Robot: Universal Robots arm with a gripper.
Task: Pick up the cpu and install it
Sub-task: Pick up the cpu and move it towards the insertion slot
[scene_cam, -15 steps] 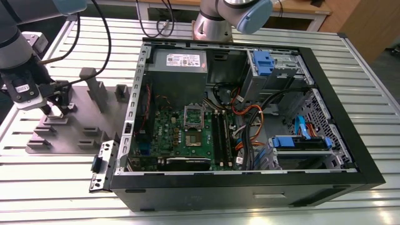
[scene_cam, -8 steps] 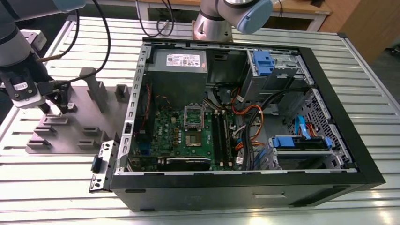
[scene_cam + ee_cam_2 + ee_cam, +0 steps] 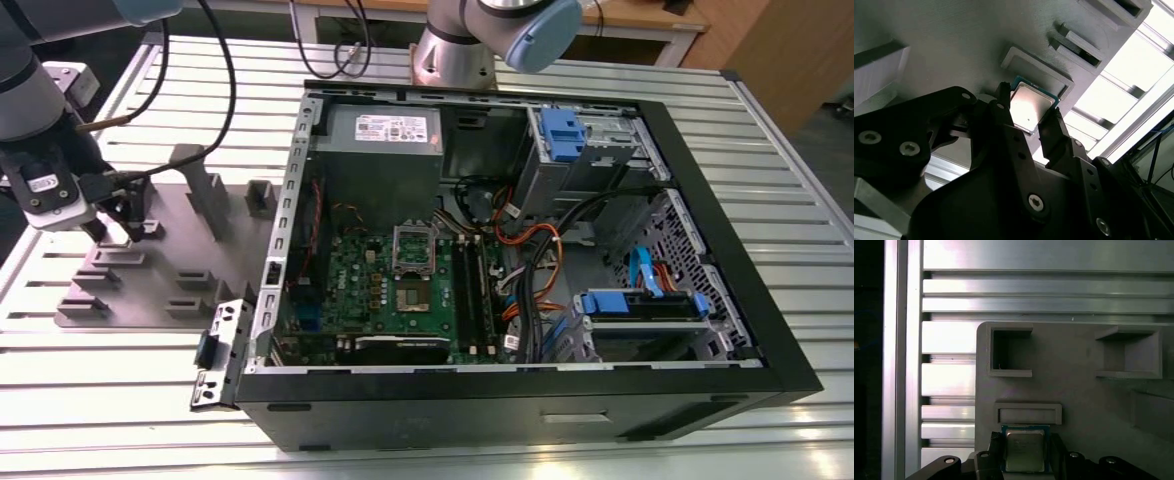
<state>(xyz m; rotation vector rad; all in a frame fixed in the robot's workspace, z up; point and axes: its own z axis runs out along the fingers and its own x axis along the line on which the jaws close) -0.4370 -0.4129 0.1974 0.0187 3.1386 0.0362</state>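
Grey-metal cpu [image 3: 1029,106]: small square chip with a silvery top and a green edge. It sits between the two black fingers [image 3: 1009,131]. In the first wrist view [image 3: 1024,450] I see it in the same place.
Hand state: I read the gripper [image 3: 118,232] as clamped on the cpu, with one finger against each of two opposite edges.
Cpu location: over the grey fixture plate [image 3: 1079,390], just beside a low rectangular raised pocket [image 3: 1027,413]. I cannot tell whether the chip rests on the plate or hangs just clear of it.
Fixture plate: grey moulded part with several open-topped pockets and upright ribs. It lies flat on the slatted aluminium table [image 3: 120,400], at the exterior view's left of the computer case [image 3: 534,415].
Arm: the grey arm [image 3: 34,90] comes down from the exterior view's upper left, with black cables trailing off it.
Computer case: black tower lying on its side with the panel off, well apart from the gripper.
Motherboard: the green motherboard [image 3: 400,300] is exposed inside the case, with the silver socket frame [image 3: 414,250] near its middle.
Power supply: the grey box with a white label [image 3: 380,130] sits at the far end of the case.
Second arm: a second arm's base [image 3: 461,50] stands on the table behind the case.
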